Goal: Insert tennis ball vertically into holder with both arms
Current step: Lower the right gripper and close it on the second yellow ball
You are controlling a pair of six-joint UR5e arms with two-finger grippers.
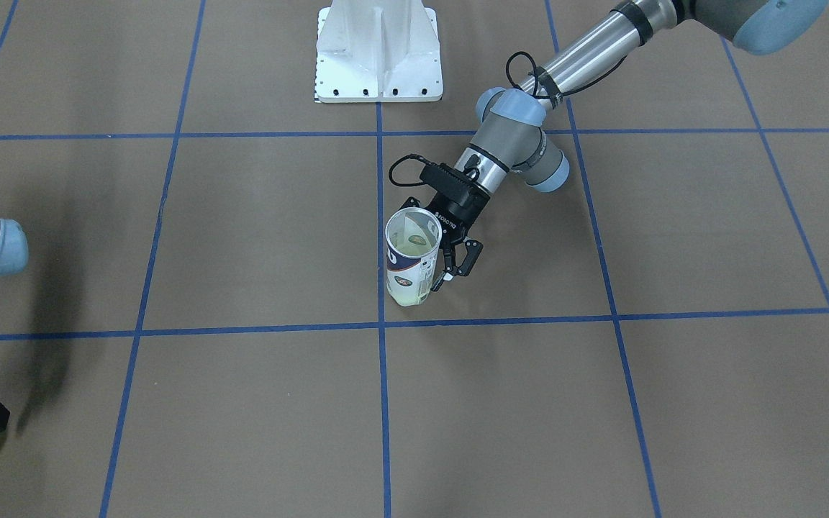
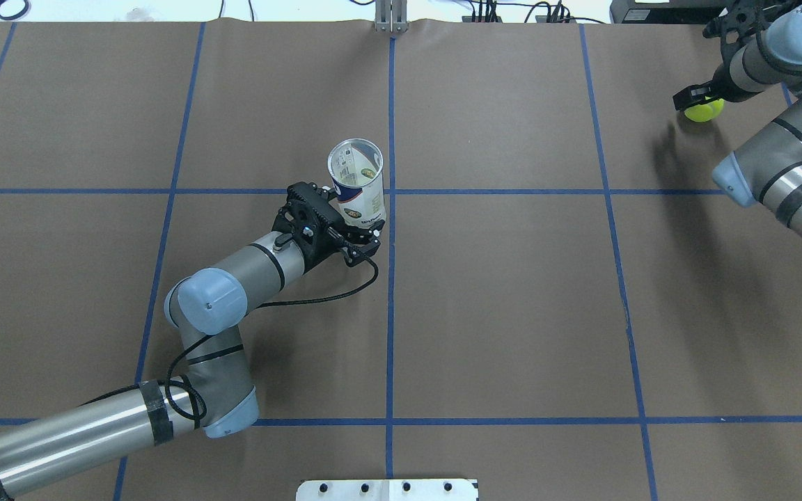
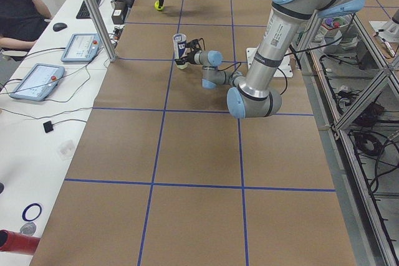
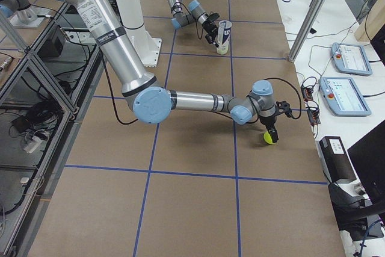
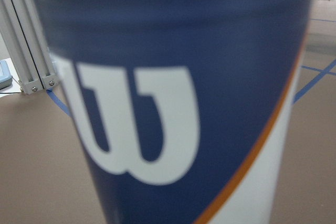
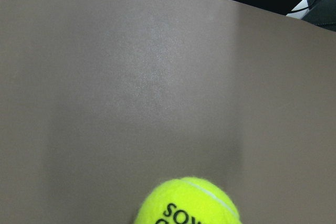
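I see the holder (image 2: 358,185) standing upright near the middle of the table (image 2: 512,292), its open mouth up, just on the left arm's side of the central blue tape line (image 2: 390,306). Its navy-and-white label with the white "W" fills the left wrist view, so the can sits square in front of that camera. The left gripper (image 2: 351,235) reaches in low from the side and stands open around the lower part of the can: in the front-facing view one black finger (image 1: 466,257) shows on the outside of the can wall and the can lies between the jaws, which are wide open and do not have hold of it. The left arm (image 2: 227,292) stretches back across the paper to the near corner.

Well apart, at the far right corner of the table, the tennis ball (image 2: 703,109) rests just under the right gripper (image 2: 699,97). I see the black fingers just over the ball in the overhead and front-facing views, but the jaws are not yet closed on the ball. In the right wrist view the ball sits at the lower edge with bare brown paper behind it. The white pedestal base (image 1: 378,54) stands at the robot's edge of the table.
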